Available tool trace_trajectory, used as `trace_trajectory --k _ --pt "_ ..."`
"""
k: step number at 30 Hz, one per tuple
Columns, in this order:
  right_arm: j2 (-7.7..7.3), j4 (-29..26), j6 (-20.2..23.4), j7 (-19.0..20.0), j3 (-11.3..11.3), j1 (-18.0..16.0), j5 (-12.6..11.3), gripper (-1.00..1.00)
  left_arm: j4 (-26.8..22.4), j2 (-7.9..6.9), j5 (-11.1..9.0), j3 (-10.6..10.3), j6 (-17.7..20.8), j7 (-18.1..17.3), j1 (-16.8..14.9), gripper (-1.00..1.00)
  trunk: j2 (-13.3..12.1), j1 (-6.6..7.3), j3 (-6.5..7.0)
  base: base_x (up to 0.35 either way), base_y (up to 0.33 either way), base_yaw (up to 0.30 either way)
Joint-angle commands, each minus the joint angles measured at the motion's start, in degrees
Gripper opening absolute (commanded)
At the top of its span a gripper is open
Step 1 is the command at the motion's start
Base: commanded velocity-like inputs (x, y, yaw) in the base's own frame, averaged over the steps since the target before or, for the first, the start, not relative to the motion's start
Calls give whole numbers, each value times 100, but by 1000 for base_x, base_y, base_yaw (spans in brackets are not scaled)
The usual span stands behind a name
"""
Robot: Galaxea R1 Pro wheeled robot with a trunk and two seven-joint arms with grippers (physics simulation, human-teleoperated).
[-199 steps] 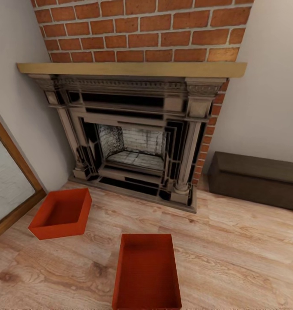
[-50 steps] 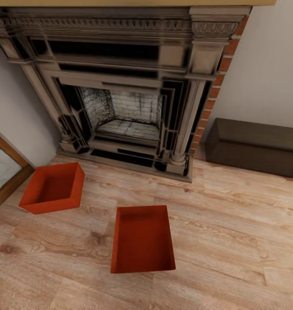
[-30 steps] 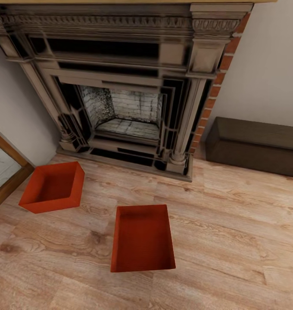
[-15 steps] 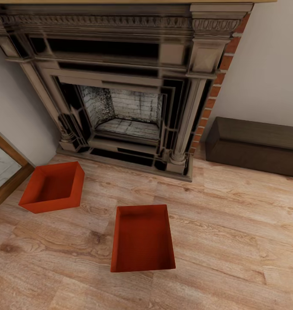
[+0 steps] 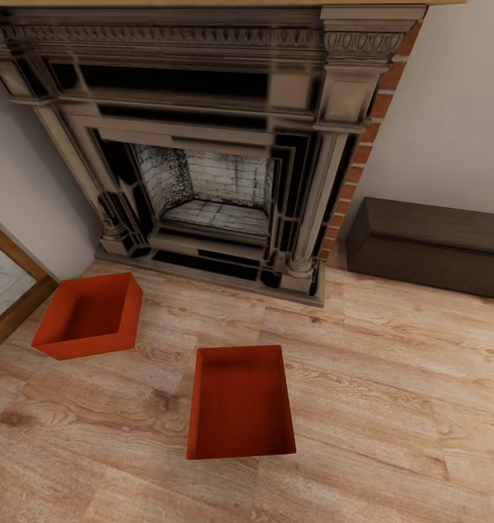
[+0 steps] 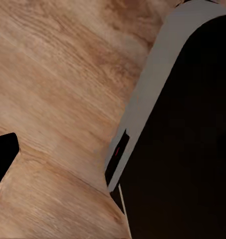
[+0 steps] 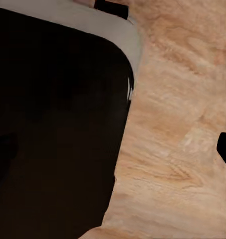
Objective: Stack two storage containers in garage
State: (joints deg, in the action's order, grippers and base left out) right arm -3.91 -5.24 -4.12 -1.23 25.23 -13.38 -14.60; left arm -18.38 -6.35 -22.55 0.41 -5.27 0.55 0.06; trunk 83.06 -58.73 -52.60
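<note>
Left container [image 5: 89, 316]: an orange-red open bin on the plank floor [image 5: 392, 407], near the glass door's wooden frame [image 5: 14, 290] and set at an angle to the hearth. Near container [image 5: 240, 402]: an identical bin, well apart from the first, lying lengthwise in front of the fireplace [image 5: 203, 145]. Both are upright, empty and without lids.

Handling assessment: the walls look thin and rigid, so each bin is probably light but may flex or slip under a one-sided pinch. No handles are visible. The soundest hold appears to be on the upper rim of a short wall, or one gripper on each opposite rim.

Surface and room: the planks are level and smooth, so a nudged bin would likely slide. Brick shows beside the fireplace's right column, and a dark brown chest [image 5: 432, 247] stands against the right wall, clear of both bins.

Grippers: the wrist views show dark robot body panels [image 6: 187, 129] over the planks; whether either gripper is wide or narrow cannot be told.
</note>
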Motion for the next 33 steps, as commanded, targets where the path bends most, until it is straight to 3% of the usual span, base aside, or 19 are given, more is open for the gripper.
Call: trace_trajectory --k 1,4,6,9,12,13,15,16,18,20,22,25,27,29,31,33 --pt "-18 -130 102 -207 25 -170 -146 100 -226 -115 -19 4 120 60 -6 100 1 0 -3 0 0 0" --pt "-37 -363 294 -610 -8 -685 -258 100 -515 -418 -26 9 627 411 -102 100 1 0 -3 0 0 0" --pt "-34 -423 340 -755 -17 -1012 -286 100 -603 -527 -25 10 910 688 -316 100 1 0 -3 0 0 0" --pt "9 -464 355 -891 -24 -1524 -310 100 -688 -581 -5 7 1178 1071 -695 100 1 0 -3 0 0 0" --pt "81 -477 351 -981 -51 -1917 -321 100 -750 -536 3 4 1321 1428 -1225 100 1 0 -3 0 0 0" --pt "210 -482 333 -1071 -108 -2195 -327 100 -750 -451 15 0 1361 1534 -1615 100 1 0 -3 0 0 0" --pt "398 -484 297 -1136 -194 -2405 -330 100 -704 -302 28 -9 1391 1610 -2036 100 1 0 -3 0 0 0" --pt "762 -502 189 -1188 -310 -2580 -324 100 -663 -51 47 -24 1431 1708 -2628 100 1 0 -3 0 0 0" --pt "1034 -523 68 -1203 -345 -2632 -314 100 -660 128 77 -47 1440 1731 -2904 100 1 0 -3 0 0 0" --pt "1133 -529 8 -1206 -354 -2642 -311 100 -665 339 151 -66 1443 1743 -3123 100 1 0 -3 0 0 0" --pt "1244 -535 -93 -1210 -363 -2659 -308 100 -708 592 362 -77 1442 1750 -3319 100 1 0 -3 0 0 0" --pt "1300 -538 -157 -1210 -365 -2660 -297 100 -755 830 691 -86 1430 1749 -3441 100 1 0 -3 0 0 0" --pt "1321 -537 -184 -1209 -354 -2661 -272 100 -766 1047 1015 -93 1398 1752 -3489 100 1 0 -3 0 0 0" --pt "1332 -538 -214 -1207 -338 -2661 -251 100 -724 1258 1469 -99 1359 1754 -3519 100 1 0 -3 0 0 0" --pt "1330 -535 -280 -1206 -326 -2661 -242 100 -704 1388 1854 -101 1339 1755 -3531 100 1 0 -3 0 0 0" --pt "1320 -533 -338 -1205 -321 -2661 -239 100 -703 1441 2037 -102 1333 1755 -3535 100 1 0 -3 0 0 0"
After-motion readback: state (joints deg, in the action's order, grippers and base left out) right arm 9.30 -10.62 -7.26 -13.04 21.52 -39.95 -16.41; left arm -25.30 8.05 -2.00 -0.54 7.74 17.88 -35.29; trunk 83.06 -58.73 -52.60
